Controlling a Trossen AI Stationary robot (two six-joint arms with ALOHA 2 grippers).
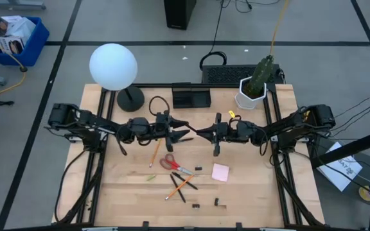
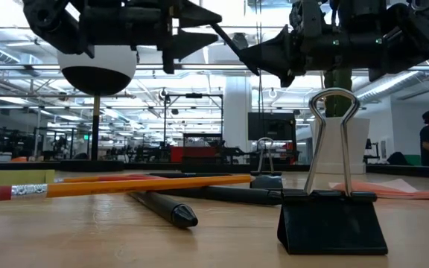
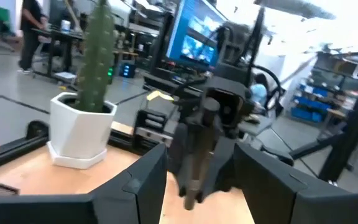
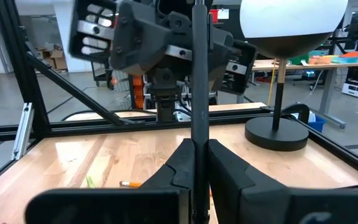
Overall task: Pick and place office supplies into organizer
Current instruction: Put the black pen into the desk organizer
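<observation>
High view: both arms reach inward and meet above mid-table. The right gripper (image 1: 205,133) is clamped on a black pen (image 1: 218,135) slanting up toward the left gripper; the left gripper (image 1: 186,133) has its fingers apart, tips just beside the right one. This looks like a handover in the air. To do it well, I'd say the left fingers should straddle the pen squarely and close before the right lets go. The organizer (image 1: 191,98) sits at the far edge between the lamp (image 1: 114,67) and the cactus pot (image 1: 251,94). The scissors (image 1: 175,165), pencils (image 1: 178,190), pink sticky pad (image 1: 220,172) and small clips (image 1: 218,203) lie on the near half of the table (image 1: 127,192).

Low view: both grippers hang high, well clear of the wood. A binder clip (image 2: 332,196) stands in front, with a pencil (image 2: 125,185) and pens (image 2: 162,208) behind it.

Left wrist view: the left gripper's fingers (image 3: 138,183) are spread, and the pen (image 3: 199,158) stands upright between them in the other arm's hold; I can't tell if they touch it.

Right wrist view: the right gripper's fingers (image 4: 176,165) are pressed on the pen (image 4: 199,93), which stands vertical.
</observation>
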